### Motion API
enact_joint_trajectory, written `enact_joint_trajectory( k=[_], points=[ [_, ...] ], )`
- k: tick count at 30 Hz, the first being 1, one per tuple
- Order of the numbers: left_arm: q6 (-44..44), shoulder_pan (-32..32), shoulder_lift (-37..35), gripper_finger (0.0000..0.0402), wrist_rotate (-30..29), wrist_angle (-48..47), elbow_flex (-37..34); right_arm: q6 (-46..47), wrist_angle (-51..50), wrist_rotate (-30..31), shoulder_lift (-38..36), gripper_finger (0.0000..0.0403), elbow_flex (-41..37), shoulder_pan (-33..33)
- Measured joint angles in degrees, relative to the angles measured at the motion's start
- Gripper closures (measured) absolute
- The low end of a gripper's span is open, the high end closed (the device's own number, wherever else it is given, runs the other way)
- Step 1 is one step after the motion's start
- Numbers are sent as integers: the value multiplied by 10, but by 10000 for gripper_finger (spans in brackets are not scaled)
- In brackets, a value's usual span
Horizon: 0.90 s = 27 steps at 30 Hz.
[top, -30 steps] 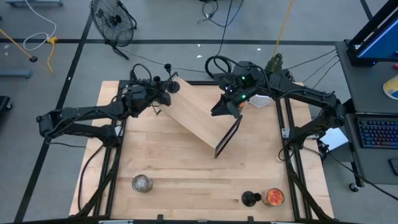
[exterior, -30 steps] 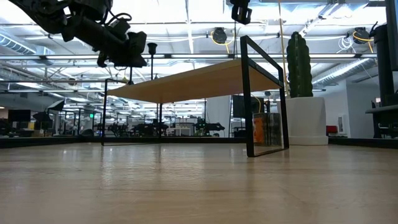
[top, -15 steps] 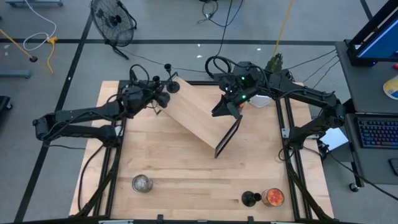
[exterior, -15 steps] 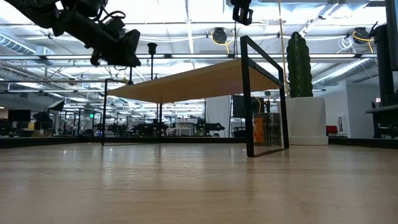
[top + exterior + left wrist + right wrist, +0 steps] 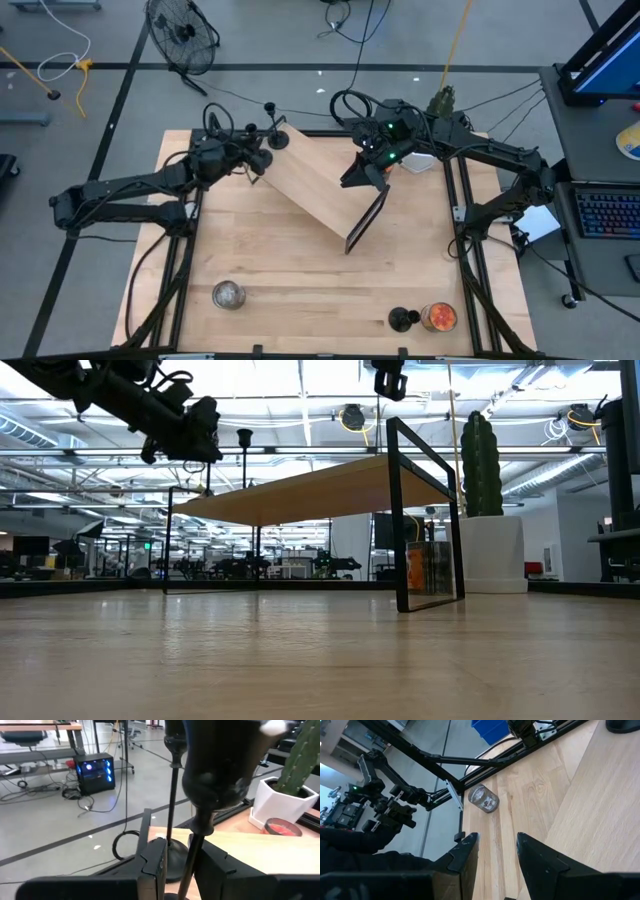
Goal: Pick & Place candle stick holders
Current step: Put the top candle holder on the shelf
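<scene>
High view: left gripper [image 5: 262, 158] sits at rear-left corner of the raised wooden shelf [image 5: 320, 190], a touch further left/front vs 1 s ago. One candle stick holder [image 5: 270, 108] stands on that shelf corner; another holder [image 5: 402, 320] on tabletop [image 5: 290, 280] front-right, touching an orange jar [image 5: 438, 318]. Clear glass jar [image 5: 229, 294] front-left. Right gripper [image 5: 362, 172] hovers over shelf's right end, unchanged.

Low view: left gripper [image 5: 195, 435] higher and further from the standing holder [image 5: 244, 442] than before.

Left wrist view: jaws parted around thin stem of a third holder [image 5: 215, 780], cup looming close; shelf holder [image 5: 172, 795] behind; cactus pot [image 5: 287, 795] beyond.

Right wrist view: jaws parted, holding nothing; glass jar [image 5: 483, 799] below.
</scene>
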Motion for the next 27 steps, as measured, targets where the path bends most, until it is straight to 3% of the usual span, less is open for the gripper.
enact_joint_trajectory(
  k=[27],
  points=[
    [-2,0,0,314,-2,-28,0,0,1,0,0,275,0,0]
  ],
)
